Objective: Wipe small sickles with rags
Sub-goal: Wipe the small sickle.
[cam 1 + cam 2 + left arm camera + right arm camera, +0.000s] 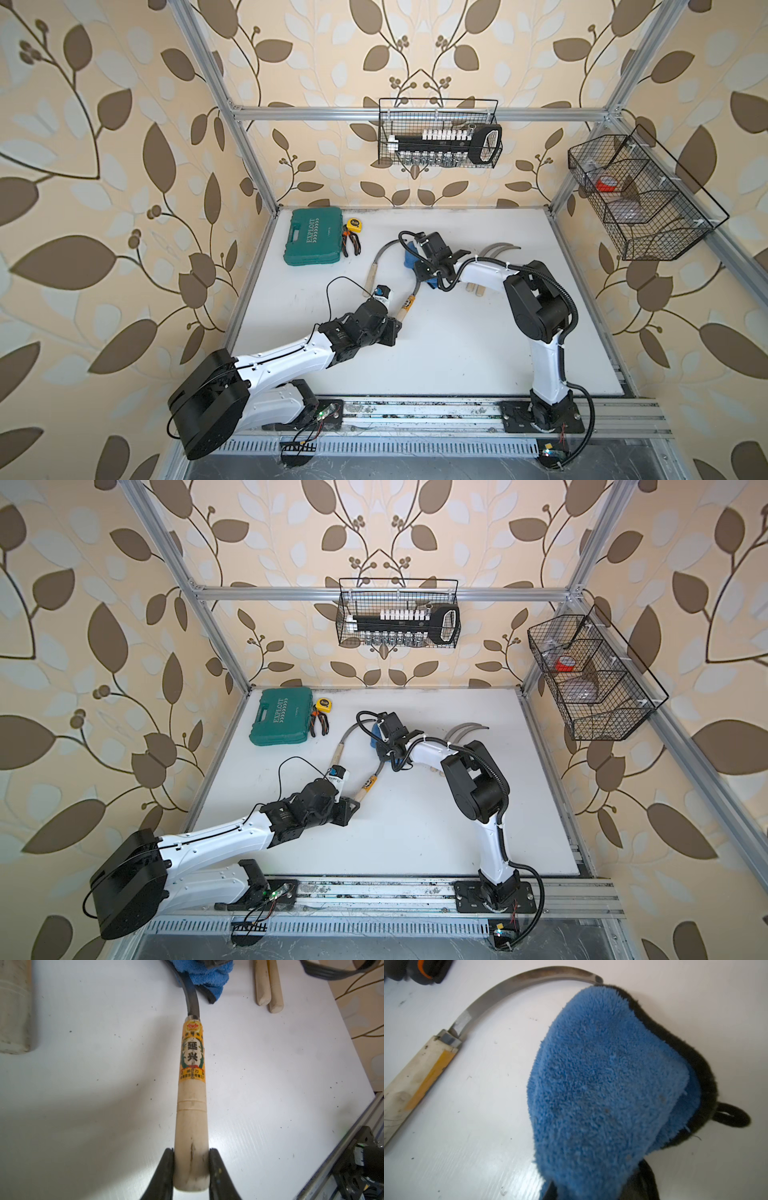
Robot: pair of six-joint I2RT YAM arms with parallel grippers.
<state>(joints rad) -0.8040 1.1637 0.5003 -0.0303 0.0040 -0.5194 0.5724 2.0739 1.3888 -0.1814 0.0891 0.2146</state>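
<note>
Wiping step: left pincer [191,1155] closed around handle of sickle [192,1059]; right pincer [427,271], closed, pins rag [602,1084] onto blade ahead. Next: drag rag along blade.

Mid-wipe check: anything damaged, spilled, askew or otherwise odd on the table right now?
Nothing spilled or askew. One oddity: the sickle in the left gripper has a dark streak on its handle by the jaws; crack or stain, I cannot tell. Dark specks dot the table. The rag looks intact.
</note>
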